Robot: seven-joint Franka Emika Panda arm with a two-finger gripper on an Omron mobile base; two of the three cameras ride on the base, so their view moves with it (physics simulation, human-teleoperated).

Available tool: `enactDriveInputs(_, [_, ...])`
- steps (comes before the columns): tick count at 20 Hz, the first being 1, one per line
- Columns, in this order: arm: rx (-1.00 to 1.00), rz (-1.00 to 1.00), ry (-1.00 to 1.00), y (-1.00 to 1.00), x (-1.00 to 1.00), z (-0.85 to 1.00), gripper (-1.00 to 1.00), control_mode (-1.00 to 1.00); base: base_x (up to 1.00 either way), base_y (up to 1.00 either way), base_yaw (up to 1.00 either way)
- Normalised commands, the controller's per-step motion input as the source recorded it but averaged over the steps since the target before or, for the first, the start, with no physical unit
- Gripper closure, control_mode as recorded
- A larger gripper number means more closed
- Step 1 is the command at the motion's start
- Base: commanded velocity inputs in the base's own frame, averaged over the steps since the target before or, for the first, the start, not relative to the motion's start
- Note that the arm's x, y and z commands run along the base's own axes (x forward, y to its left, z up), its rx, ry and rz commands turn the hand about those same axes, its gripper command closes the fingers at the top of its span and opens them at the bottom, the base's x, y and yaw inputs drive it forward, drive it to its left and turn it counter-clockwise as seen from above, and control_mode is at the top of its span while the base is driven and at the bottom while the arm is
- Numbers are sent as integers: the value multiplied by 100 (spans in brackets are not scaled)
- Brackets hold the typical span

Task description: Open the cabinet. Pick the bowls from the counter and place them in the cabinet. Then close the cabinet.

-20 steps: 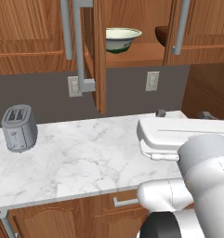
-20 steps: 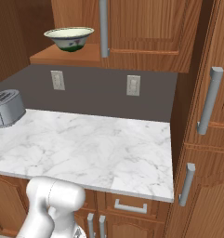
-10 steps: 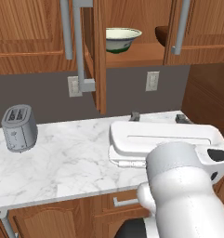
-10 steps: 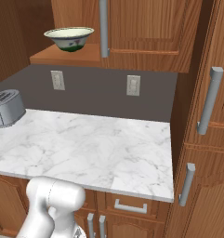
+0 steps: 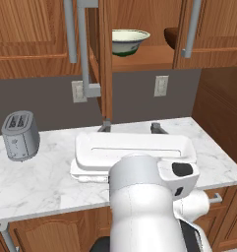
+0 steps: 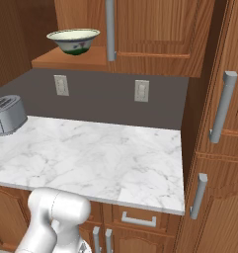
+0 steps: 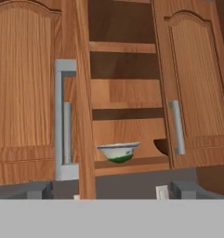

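My claw (image 7: 113,189) is spread wide and grips nothing; its two dark tips (image 7: 36,190) poke up at 6 o'clock in the hand view, well apart. Beneath my arm lies the white marble desk (image 5: 46,182), with a grey toaster (image 5: 20,135) standing at its 9 o'clock end. Behind it, on the dark wall, sit two pale outlet plates (image 6: 141,91). Higher up is the cabinet (image 7: 197,79): its left door (image 7: 83,93) is swung out edge-on toward me, the right door shut. On the lowest shelf (image 7: 132,163) the cream bowl (image 7: 118,151) (green underneath) sits upright, and at its 3 o'clock the dark brown bowl (image 7: 162,146) peeks from behind the right door.
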Motion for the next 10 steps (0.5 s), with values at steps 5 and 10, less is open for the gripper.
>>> enactDriveInputs(5, [0,0,0,40,25,0,-100,-100,0,0,0])
enactDriveInputs(10, [0,0,0,9,55,-2,-100,-100,0,0,0])
